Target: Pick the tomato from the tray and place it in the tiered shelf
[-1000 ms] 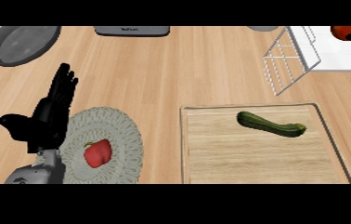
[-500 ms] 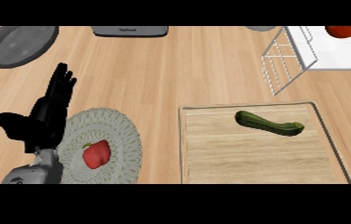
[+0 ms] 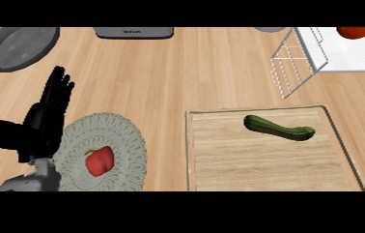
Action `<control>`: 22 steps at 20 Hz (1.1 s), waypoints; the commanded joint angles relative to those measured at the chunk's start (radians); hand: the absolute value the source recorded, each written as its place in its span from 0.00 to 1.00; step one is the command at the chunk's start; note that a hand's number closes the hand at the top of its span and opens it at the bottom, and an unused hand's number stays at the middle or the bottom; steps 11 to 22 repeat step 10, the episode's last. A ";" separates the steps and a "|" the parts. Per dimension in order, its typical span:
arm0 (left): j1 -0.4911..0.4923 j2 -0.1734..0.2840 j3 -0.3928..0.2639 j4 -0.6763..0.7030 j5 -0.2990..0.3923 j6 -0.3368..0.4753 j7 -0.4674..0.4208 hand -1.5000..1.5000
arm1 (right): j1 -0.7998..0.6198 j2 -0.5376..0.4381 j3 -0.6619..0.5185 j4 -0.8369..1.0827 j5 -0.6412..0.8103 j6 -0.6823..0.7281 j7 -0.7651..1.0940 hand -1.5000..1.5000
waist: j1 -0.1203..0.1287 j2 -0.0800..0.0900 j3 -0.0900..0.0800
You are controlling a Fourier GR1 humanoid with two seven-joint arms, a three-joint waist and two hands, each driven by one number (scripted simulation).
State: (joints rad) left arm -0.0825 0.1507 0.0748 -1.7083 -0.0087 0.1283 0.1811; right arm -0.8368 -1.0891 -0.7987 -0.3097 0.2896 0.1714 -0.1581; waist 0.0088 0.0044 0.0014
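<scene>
A red tomato shows at the top right edge, lying on the white wire tiered shelf. The wooden tray at the lower right holds only a dark green zucchini. My left hand rests open at the left edge, fingers straight and pointing up, beside a grey round plate. It touches nothing and is far from the tray and the shelf. My right hand shows nowhere.
A red pepper lies on the grey plate. A dark round pan sits at the top left, and a grey appliance stands at the top middle. Bare wooden counter lies between them.
</scene>
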 commanded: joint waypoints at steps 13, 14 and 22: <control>0.032 -0.019 -0.018 -0.030 -0.008 -0.006 -0.003 0.50 | 0.233 -0.168 -0.100 0.107 -0.121 0.261 -0.172 0.00 | 0.008 0.004 0.003; 0.032 -0.019 -0.018 -0.030 -0.008 -0.006 -0.003 0.50 | 0.233 -0.168 -0.100 0.107 -0.121 0.261 -0.172 0.00 | 0.008 0.004 0.003; 0.032 -0.019 -0.018 -0.030 -0.008 -0.006 -0.003 0.50 | 0.233 -0.168 -0.100 0.107 -0.121 0.261 -0.172 0.00 | 0.008 0.004 0.003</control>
